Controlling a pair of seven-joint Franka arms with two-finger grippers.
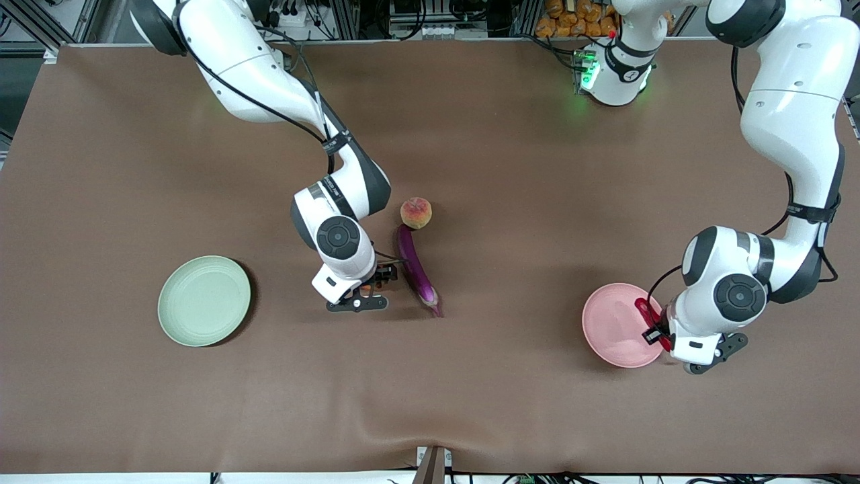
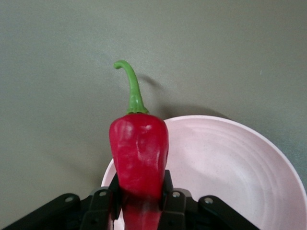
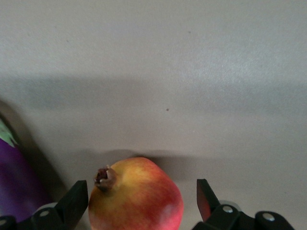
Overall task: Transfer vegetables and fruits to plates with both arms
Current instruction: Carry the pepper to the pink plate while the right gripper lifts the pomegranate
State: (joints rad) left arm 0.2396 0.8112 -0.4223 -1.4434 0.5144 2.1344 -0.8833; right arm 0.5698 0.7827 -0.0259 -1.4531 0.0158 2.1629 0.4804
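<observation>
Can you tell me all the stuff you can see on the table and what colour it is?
chili: one, red with green stem, held over the pink plate
pomegranate: one, red-yellow, on the table beside the eggplant
eggplant: one, purple, mid-table
peach: one, pink-orange, by the eggplant's end farther from the camera
pink plate: one, left arm's end
green plate: one, right arm's end
left pincer: shut on the chili
right pincer: open around the pomegranate
</observation>
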